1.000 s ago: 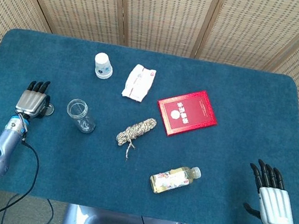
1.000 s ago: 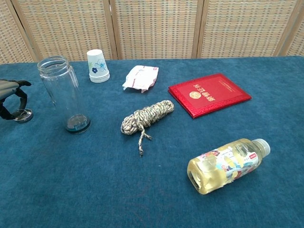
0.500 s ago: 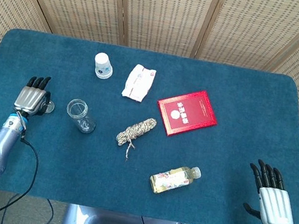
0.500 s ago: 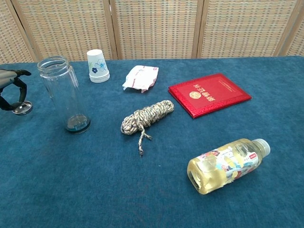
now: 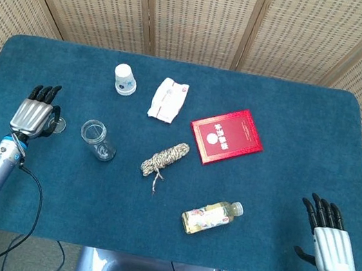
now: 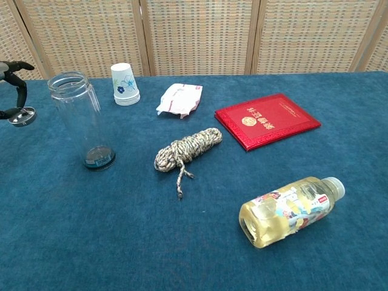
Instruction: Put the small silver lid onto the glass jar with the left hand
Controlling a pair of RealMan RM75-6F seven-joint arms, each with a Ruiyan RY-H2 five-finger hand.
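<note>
The left robot hand pinched the small silver lid by its rim, at nine o'clock from the glass jar. Light, stiff, probably slippery; rim grip suited it.

Glass jar stands far left; cup behind it, rope right, bottle near right.

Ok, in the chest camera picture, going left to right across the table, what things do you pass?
Left hand holding the small silver lid → glass jar → paper cup → white packet → red booklet → drink bottle. The rope bundle spans the same stretch as the packet, so I leave it out.
</note>
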